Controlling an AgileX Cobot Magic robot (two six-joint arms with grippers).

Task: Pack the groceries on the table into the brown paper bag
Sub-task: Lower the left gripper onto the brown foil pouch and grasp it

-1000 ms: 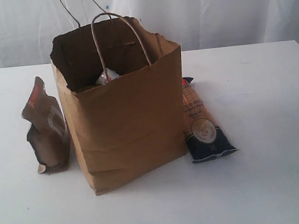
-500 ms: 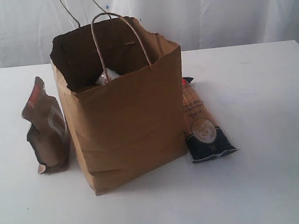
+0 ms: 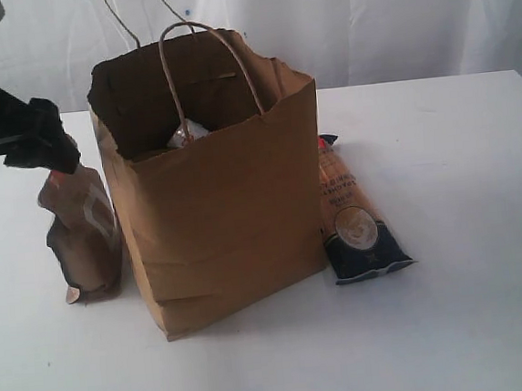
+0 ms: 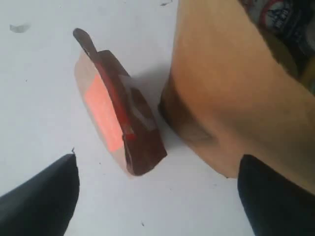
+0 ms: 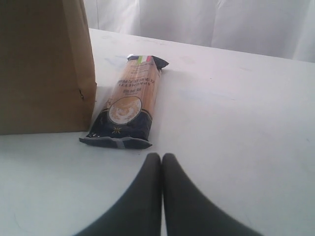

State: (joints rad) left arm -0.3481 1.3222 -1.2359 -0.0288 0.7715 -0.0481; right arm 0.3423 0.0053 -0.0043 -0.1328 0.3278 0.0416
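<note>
Exterior view: brown paper bag (image 3: 227, 226) stands upright on the table (image 3: 461, 187), with some goods visible inside. Dark-brown pouch (image 3: 84, 238) to its left and long orange-navy packet (image 3: 354, 215) to its right are unpacked; task judged mostly done. Table is plain white, with a white curtain (image 3: 365, 22) behind.
Left wrist view: left jaws spread over the pouch.
Right wrist view: right jaws pressed together, short of the packet.

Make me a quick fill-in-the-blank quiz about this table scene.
1. The left gripper, above the dark-brown pouch, has its jaws ____.
2. The right gripper has its jaws ____.
3. On the table, outside the brown paper bag, sit ____ groceries.
4. In the exterior view, the long orange-navy packet lies to the bag's ____.
Answers: open, shut, two, right.
</note>
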